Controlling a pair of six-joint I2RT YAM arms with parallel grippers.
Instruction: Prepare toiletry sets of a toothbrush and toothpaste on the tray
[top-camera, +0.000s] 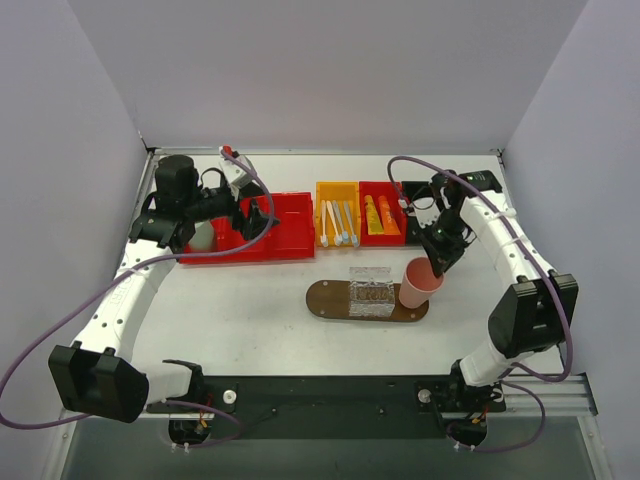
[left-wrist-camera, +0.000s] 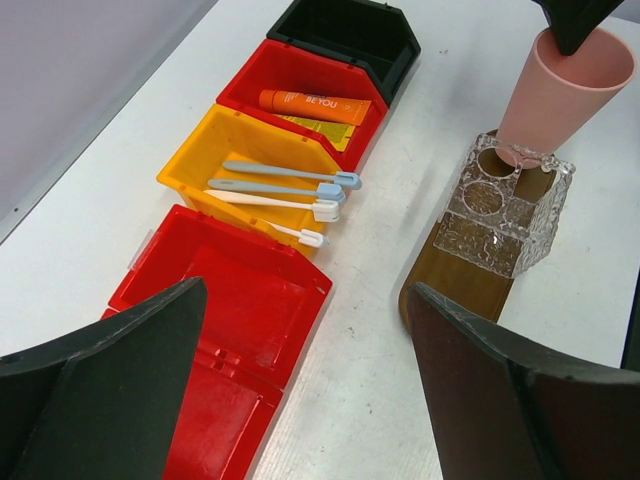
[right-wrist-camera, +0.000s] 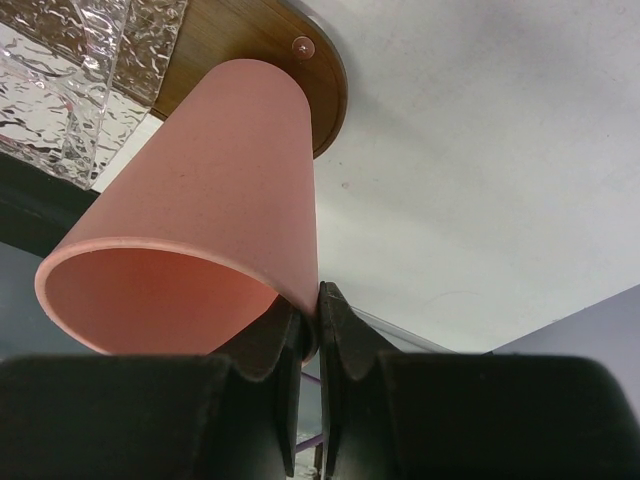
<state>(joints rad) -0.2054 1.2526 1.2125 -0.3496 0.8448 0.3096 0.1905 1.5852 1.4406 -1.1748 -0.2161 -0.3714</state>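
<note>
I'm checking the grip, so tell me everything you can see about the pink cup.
The pink cup is a plain salmon-coloured tapered cup, matte like plastic, smooth-walled and empty inside. It leans, mouth up toward the right arm, narrow base down at the right end of the tray, beside the clear holder. The right claw is shut on its rim, one finger inside, one outside. Whether the base touches the tray cannot be told.
</note>
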